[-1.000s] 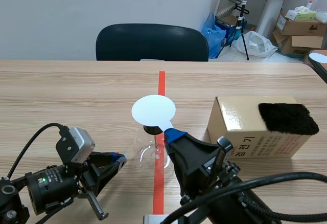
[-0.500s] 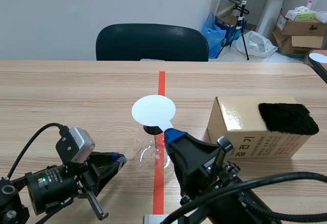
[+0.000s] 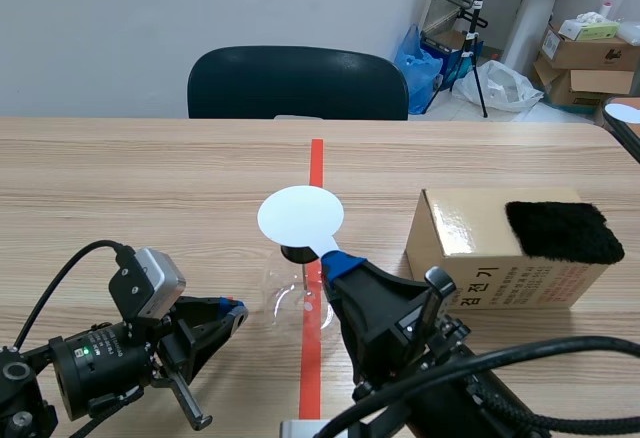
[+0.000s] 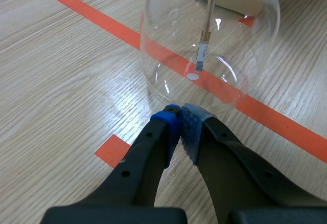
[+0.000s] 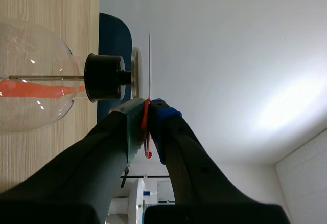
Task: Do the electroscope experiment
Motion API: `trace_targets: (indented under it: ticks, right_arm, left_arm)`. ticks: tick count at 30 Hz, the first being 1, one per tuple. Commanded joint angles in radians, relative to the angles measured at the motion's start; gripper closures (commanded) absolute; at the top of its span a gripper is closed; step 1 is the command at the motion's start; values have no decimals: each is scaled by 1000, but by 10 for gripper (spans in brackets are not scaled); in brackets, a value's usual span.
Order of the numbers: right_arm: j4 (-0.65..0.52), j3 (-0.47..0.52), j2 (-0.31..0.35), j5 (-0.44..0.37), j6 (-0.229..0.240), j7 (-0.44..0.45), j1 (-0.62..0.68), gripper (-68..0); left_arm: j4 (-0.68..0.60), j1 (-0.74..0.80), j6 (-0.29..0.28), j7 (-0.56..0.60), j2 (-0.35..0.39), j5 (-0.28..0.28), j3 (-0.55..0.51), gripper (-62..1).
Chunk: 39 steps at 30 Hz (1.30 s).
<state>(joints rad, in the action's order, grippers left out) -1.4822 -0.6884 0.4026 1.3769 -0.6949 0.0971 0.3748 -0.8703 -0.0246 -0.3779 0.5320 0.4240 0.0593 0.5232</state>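
1. Left end effector: low over the near part of the counter, on the left arm. Its fingers are clenched on nothing, the blue pads meeting at the tips. In the left wrist view the tips sit just beside the lower wall of the glass flask; whether they touch cannot be determined.

2. Right end effector: raised at the centre of the near edge and turned on its side. It is grasping the white disc, with a thin orange-red piece at the disc's rim pressed between the pads.

3. Electroscope: the flask stands upright on the orange-red tape line, between the two end effectors.
   - A black stopper closes its neck.
   - A thin rod hangs down inside the glass.
   - In the right wrist view a metal plate sits on the stopper.
   - The white disc lies parallel to the plate, just above it, with a narrow gap visible.

4. Cardboard box: on the counter to the right of the flask, apart from it. A black fuzzy cloth lies on its top, toward the right end.

5. Dark chair: behind the far edge of the counter.
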Motion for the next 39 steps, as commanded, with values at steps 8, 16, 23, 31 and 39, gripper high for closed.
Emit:
trace_targets:
  ticks: [8, 16, 23, 31, 39]
  right_arm:
    - [-14, 10, 10, 0, -11, -1, -14, -10]
    - [-14, 10, 10, 0, -11, -1, -14, -10]
    - [-14, 10, 10, 0, -11, -2, -14, -10]
    - [-14, 10, 10, 0, -11, -5, -14, -11]
    - [-14, 10, 10, 0, -11, -85, -14, -11]
  left_arm:
    - [-24, 5, -9, 26, 6, 3, -7, -28]
    - [-24, 5, -9, 26, 6, 3, -7, -28]
    - [-24, 5, -9, 26, 6, 3, -7, -28]
    - [-24, 5, -9, 26, 6, 3, -7, -28]
    - [-24, 5, -9, 26, 6, 3, -7, -28]
